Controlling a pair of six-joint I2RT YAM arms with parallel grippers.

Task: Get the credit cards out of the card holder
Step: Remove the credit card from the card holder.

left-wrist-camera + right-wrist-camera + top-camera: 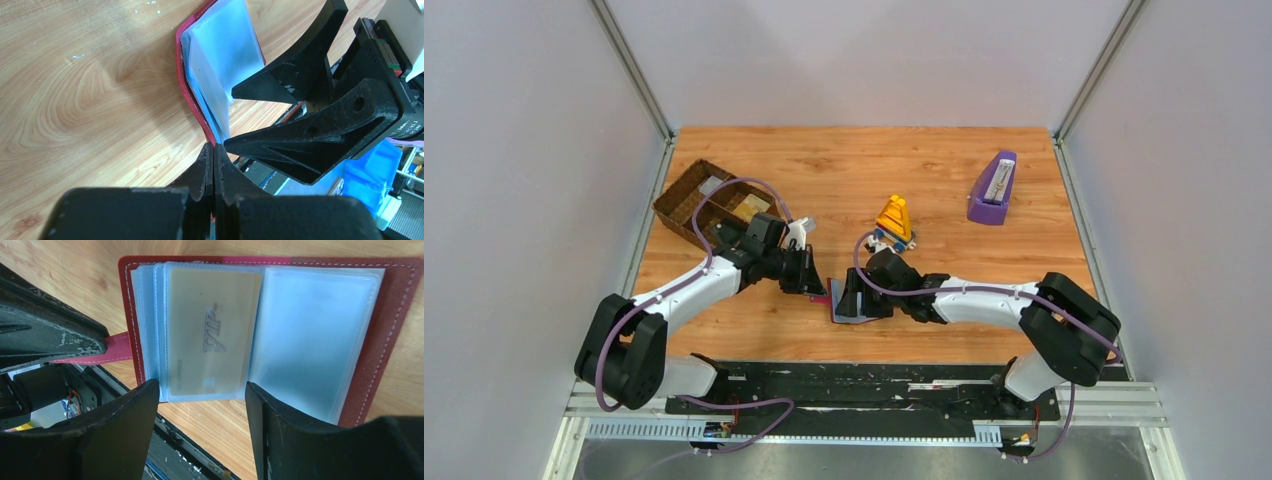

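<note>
Nearest the arm bases, close to the front edge of the wooden table (pixel 874 160), the card holder (pixel 400 315) is found lying open between the two wrists, red cover down, clear plastic sleeves (pixel 310 335) fanned upward.

Left gripper (pixel 214 165): jaws pressed fully together, clamped on the red snap tab (pixel 117 347) at the holder's outer edge. The booklet is thereby pinned at that side.

Right gripper (pixel 200 390): jaws part open, nothing held. No contact with sleeve or card can be made out from its wrist view.

A gold VIP card (pixel 215 335) is seen inside the sleeve just left of the spine. The facing sleeve looks empty, and whether the sleeves stacked beneath hold more cannot be told.

Relation that matters: the card lies directly ahead of the right fingertips, framed in the gap between them, its near short edge just beyond the tips. Its long axis runs away from the gripper, in line with the fingers and parallel to the spine. The right arm is judged the one to draw it, since the left is taken up with the tab. Which sleeve edge is open is not clear, so the pull direction is left undecided.

Farther out, a yellow cone toy (pixel 894 216) is noted at mid-table — apart from the work.

Farthest: a wicker basket (pixel 674 195) at the far left, a purple wedge stand (pixel 990 195) at the far right.
</note>
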